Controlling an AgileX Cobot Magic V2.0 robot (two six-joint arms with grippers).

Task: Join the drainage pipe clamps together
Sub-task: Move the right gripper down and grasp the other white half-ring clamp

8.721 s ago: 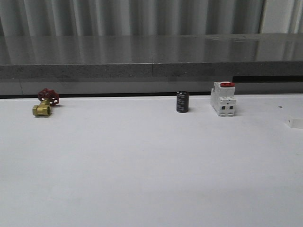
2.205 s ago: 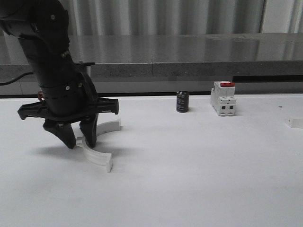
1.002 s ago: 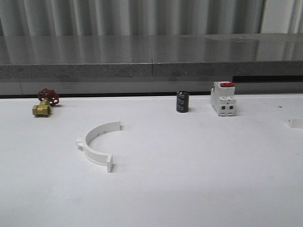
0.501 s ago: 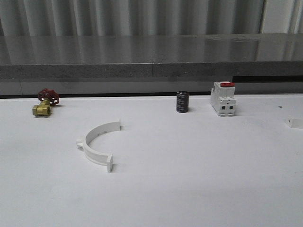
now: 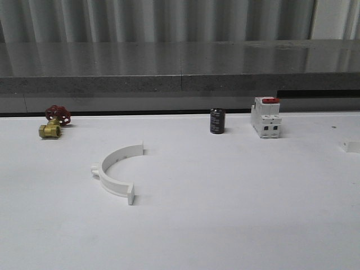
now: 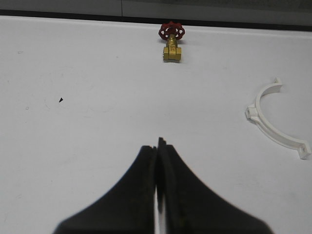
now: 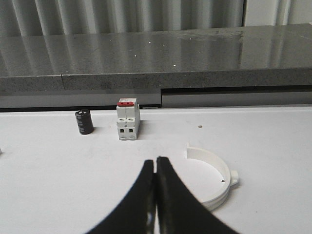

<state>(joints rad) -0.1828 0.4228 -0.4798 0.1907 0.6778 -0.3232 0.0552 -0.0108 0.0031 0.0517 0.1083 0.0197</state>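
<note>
One white half-ring clamp (image 5: 116,169) lies flat on the white table, left of centre, its open side facing right; in the left wrist view this clamp (image 6: 271,127) sits off to one side of my left gripper (image 6: 157,144). That gripper is shut on nothing and hovers over bare table. A second white half-ring clamp (image 7: 225,170) lies beside my right gripper (image 7: 156,160), close to its fingers but apart from them. The right gripper is also shut and empty. The two clamps lie far apart.
A brass valve with a red handle (image 5: 53,123) stands at the back left. A black cylinder (image 5: 217,121) and a white switch block with a red top (image 5: 266,117) stand at the back right. A small white piece (image 5: 351,147) shows at the right edge. A grey ledge (image 5: 180,84) runs behind the table.
The left arm, which stood over the left clamp 2.2 s ago, has left the front view. That clamp was not on the table 8.7 s ago. Nothing on the table has moved in the last second.
</note>
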